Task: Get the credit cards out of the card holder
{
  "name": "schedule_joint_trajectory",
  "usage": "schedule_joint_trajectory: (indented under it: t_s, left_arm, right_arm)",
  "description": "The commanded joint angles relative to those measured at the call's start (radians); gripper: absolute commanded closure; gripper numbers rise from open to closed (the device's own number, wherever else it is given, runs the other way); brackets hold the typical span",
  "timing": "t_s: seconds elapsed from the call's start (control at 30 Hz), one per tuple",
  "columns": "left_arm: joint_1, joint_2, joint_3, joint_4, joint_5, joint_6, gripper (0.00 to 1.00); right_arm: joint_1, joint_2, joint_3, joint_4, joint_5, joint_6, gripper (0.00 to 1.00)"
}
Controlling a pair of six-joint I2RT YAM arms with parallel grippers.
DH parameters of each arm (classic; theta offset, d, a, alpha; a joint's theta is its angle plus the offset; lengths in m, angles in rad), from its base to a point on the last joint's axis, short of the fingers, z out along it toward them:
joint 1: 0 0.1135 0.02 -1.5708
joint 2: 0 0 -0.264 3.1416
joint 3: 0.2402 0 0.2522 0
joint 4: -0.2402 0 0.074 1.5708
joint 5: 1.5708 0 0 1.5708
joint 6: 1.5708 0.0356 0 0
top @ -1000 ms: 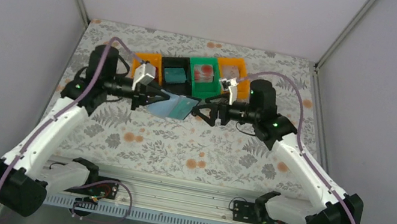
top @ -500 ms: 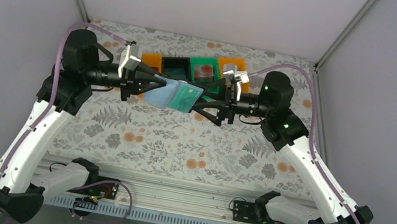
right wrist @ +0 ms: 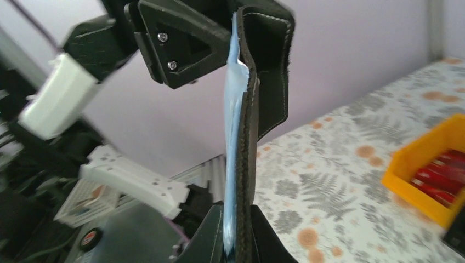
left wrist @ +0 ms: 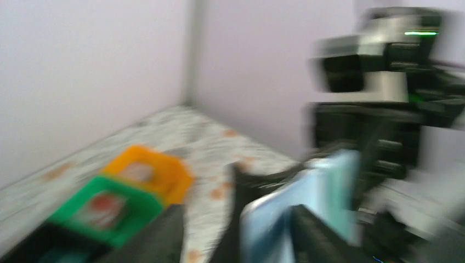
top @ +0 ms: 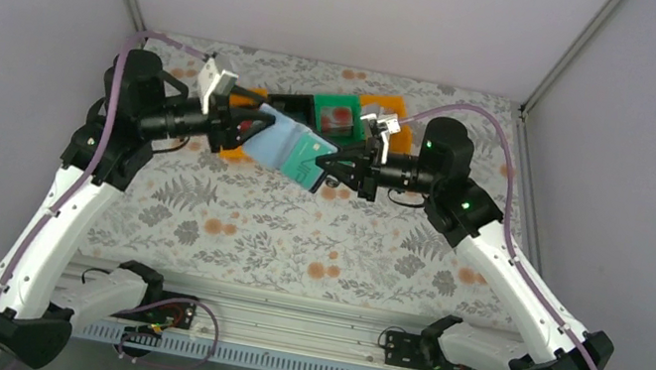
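We are at the pulling-out step, and no card looks free yet. The card holder [top: 285, 146] is up in the air between our two arms, above the table [top: 296, 230] and just in front of the bins. Our right gripper [top: 332, 168] is squeezed tight on its right end. From the right wrist we see the blue inside and the black cover pinched together, so we cannot say if we have a card by itself. A greenish card [top: 312, 155] shows at that end. Our left gripper [top: 249, 124] is at the other end, and it is opening. Next, we think, one side must hold the black cover firm while the other slides a card straight out. The green bin [top: 319, 108] holds something red and white. The orange bin [top: 395, 108] beside it holds something pale. The black bin [top: 290, 101] is mostly hidden.
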Motion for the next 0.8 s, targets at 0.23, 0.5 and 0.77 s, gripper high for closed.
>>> schedule_joint_trajectory:
  t_s: [0.23, 0.5, 0.77]
  left_arm:
    - [0.07, 0.044, 0.051, -0.063, -0.55, 0.039, 0.51]
    - [-0.042, -0.011, -0.126, 0.006, 0.04, 0.05, 0.77]
    - [-0.061, 0.006, -0.15, -0.06, 0.024, 0.137, 0.72]
  right_arm:
    - [0.013, 0.104, 0.073, -0.259, 0.497, 0.088, 0.96]
    - [0.058, 0.147, 0.112, -0.188, 0.322, 0.029, 0.96]
    - [0.124, 0.145, 0.149, -0.18, 0.154, -0.1, 0.96]
